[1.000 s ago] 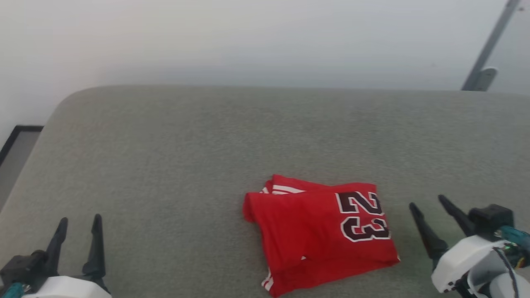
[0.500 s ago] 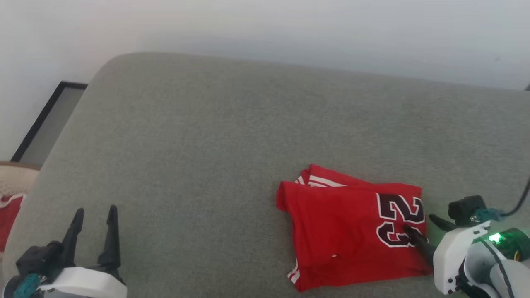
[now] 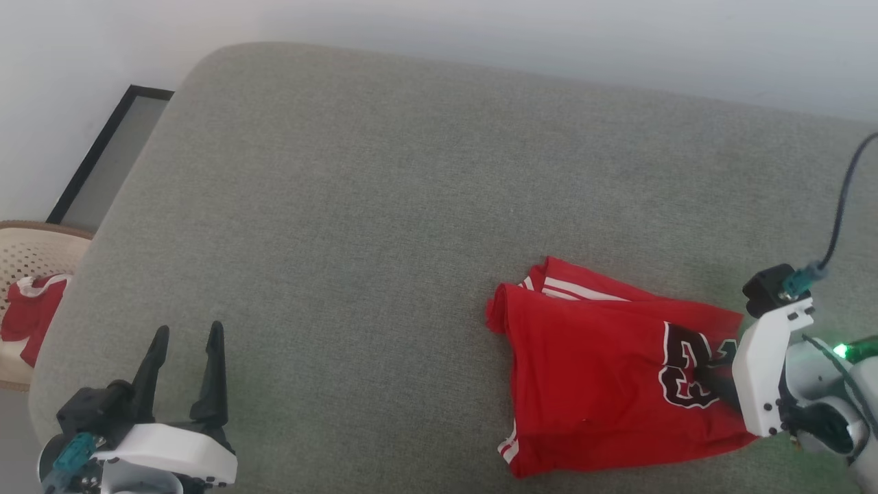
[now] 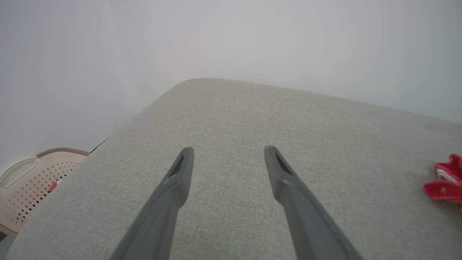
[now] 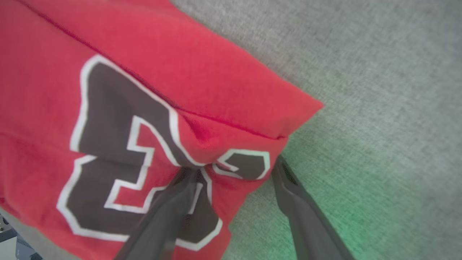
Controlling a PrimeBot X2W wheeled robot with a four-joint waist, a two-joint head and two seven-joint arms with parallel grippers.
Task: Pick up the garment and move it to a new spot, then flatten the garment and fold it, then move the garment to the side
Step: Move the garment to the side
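Currently: my right gripper (image 5: 234,166), jaws spread, is straddling the edge of the folded garment (image 3: 590,363) by the numerals (image 5: 108,119); I am aiming to pinch every layer together; left gripper (image 3: 188,329) is idling open.

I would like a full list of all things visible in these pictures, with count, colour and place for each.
folded red jersey shirt with black-and-white "23": one, red, near right part of the cushion
grey fabric cushion: one, grey, under the shirt
beige perforated plastic basket: one, beige, left of the cushion
red-and-white cloth: one, red, inside the basket
black-framed panel: one, black frame, beside the cushion's far left corner
white wall: one, white, behind the cushion
black cable: one, black, above the right arm
left tool: one, dark, open, lower left
right tool: one, dark, open, astride the shirt's edge
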